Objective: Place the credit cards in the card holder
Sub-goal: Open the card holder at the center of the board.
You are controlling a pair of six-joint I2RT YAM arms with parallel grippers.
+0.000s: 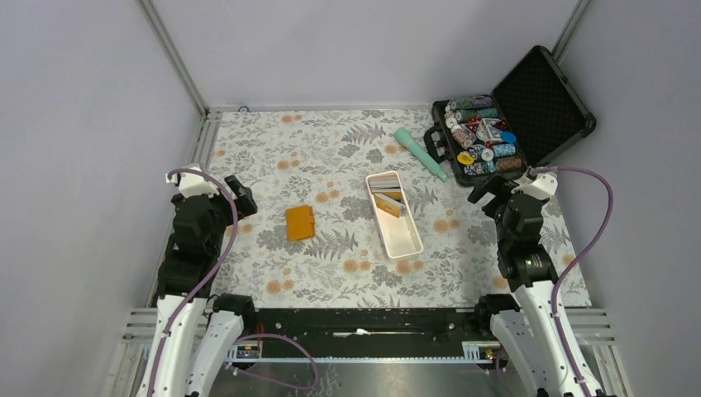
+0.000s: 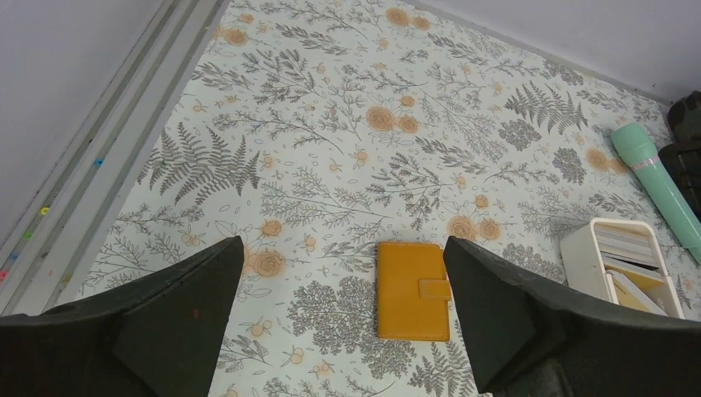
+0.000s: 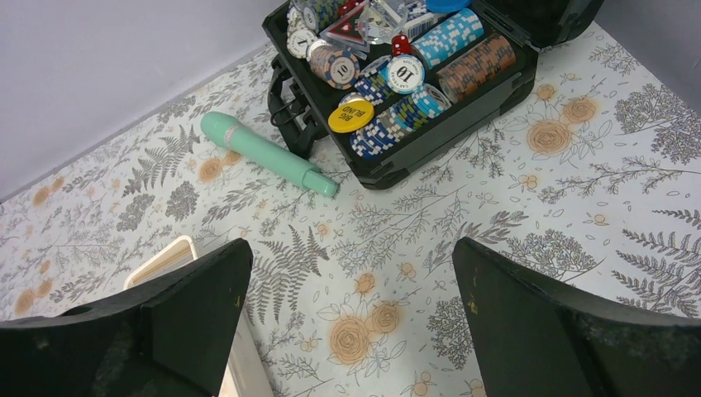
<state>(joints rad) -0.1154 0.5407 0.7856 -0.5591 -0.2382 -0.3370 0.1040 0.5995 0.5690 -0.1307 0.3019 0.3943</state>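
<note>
We see the left gripper (image 1: 239,196) spread wide and empty over the floral counter (image 1: 331,141). The small orange leather-like card holder (image 1: 300,222) lies closed just ahead of it. Further right, thin grey, white and tan credit cards (image 1: 388,201) stand in a long white plastic tray (image 1: 403,241), left of the right gripper (image 1: 488,189), which is likewise spread and empty.

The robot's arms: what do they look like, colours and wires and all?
The left arm and right arm match: white lower segments, chunky black joints above, a white wrist cap, a looping purple cable. The left claw and right claw each have two broad black wedge fingers.
</note>
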